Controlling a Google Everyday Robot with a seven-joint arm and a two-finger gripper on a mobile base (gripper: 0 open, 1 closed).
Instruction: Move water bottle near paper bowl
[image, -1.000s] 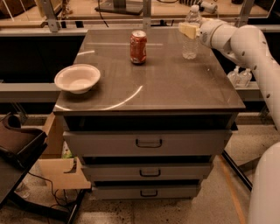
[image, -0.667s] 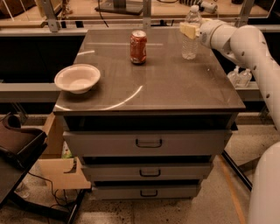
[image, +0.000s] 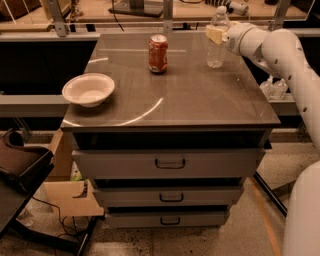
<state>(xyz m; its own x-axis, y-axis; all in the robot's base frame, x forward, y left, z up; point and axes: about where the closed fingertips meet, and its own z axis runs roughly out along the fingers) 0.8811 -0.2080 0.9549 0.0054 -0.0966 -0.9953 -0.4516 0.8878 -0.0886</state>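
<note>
- The water bottle (image: 215, 54), clear plastic with a white cap, stands upright at the far right corner of the table (image: 190, 100).
- The gripper (image: 216, 34) is at the bottle's upper half, reaching in from the right.
- The paper bowl (image: 88, 89), white and shallow, sits right way up near the table's left edge, well apart from the bottle.

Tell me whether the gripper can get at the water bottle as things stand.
Probably yes: the gripper sits right at the upper part of the water bottle, at the far right corner of the table, with nothing between them; the soda can stands well apart.
</note>
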